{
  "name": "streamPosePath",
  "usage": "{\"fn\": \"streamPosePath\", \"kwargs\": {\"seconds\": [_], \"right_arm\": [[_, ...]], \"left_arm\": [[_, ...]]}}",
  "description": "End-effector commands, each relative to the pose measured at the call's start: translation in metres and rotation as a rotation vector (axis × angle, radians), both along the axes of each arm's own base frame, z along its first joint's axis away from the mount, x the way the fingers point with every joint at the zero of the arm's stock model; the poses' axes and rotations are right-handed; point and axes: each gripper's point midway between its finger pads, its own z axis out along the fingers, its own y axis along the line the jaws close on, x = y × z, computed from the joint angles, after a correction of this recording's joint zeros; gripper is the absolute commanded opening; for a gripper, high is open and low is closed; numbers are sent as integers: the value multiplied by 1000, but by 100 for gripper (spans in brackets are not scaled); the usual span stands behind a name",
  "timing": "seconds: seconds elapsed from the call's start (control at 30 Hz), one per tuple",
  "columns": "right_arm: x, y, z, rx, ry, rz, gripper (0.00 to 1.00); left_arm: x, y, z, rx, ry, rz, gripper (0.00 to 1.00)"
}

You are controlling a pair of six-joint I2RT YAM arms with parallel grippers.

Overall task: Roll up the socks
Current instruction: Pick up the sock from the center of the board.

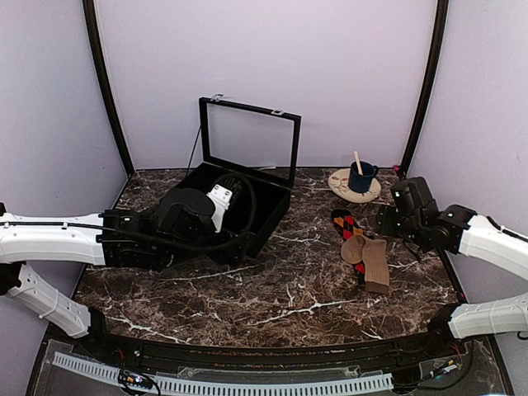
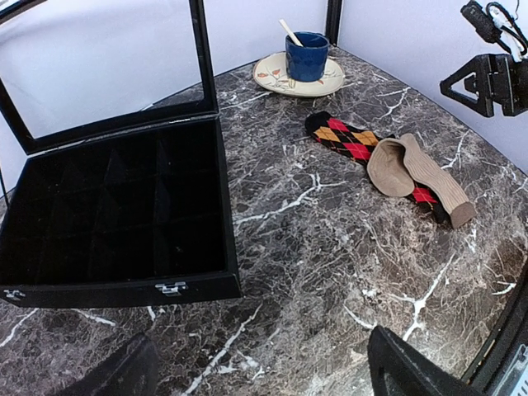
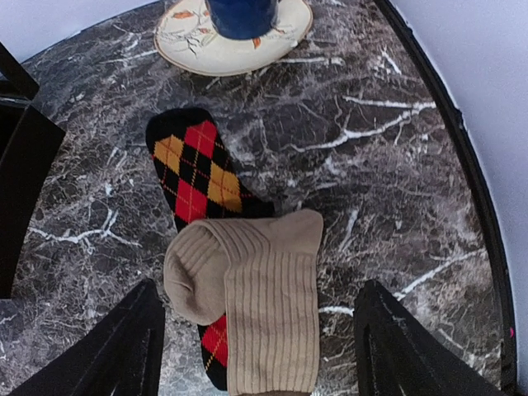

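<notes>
Right wrist view: the right pincer (image 3: 258,289) stands wide above the soft socks, a black one with red-orange argyle diamonds under a tan ribbed one (image 3: 216,206). They lie between its fingers, with the long axis running away ahead of it. The left pincer (image 2: 260,334), also wide, is well apart from them, so I'd call it the right arm's job.

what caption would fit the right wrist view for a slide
Right gripper open above the socks on the marble table, plate and blue cup beyond.
</notes>
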Motion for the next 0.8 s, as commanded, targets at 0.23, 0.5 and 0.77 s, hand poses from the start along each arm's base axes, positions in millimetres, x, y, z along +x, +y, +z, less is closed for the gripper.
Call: {"fn": "streamPosePath", "kwargs": {"seconds": [0.23, 0.5, 0.77], "right_arm": [[-56, -1, -71, 113, 258, -46, 64], [-62, 17, -98, 108, 347, -4, 61], [-61, 18, -118, 59, 400, -24, 61]], "left_arm": [[-21, -25, -15, -20, 97, -79, 90], [-25, -31, -25, -23, 131, -95, 88], [-29, -31, -31, -36, 158, -98, 86]]}}
